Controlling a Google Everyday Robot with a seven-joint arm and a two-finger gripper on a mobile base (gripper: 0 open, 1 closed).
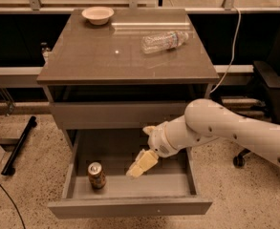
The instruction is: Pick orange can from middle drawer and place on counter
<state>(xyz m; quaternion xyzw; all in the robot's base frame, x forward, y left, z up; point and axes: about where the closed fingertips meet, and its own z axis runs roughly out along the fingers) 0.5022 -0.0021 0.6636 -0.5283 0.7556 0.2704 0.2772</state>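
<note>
My gripper hangs inside the open middle drawer, over the middle of its floor, tipped down and to the left, and my white arm reaches in across the drawer's right wall; whether the gripper is spread or pressed together I cannot tell. The orange can stands upright in the near left part of the drawer, close to the left wall and just behind the front panel, silver top up. It is to the left of my gripper and apart from it, with a strip of bare drawer floor between us. The marks on its side are too small to read. The drawer is pulled out towards the near side, and a tiny pale dot sits low on its front. Above it the shallower drawer front is closed, so its lower edge overhangs the far part of the opening. The counter is glossy, with a thin edge all round; its near half lies bare. A pale bowl rests by the far left edge, and a clear plastic bottle lies on its side at the far right, its label unreadable. A dark chair stands to the right of the cabinet
</note>
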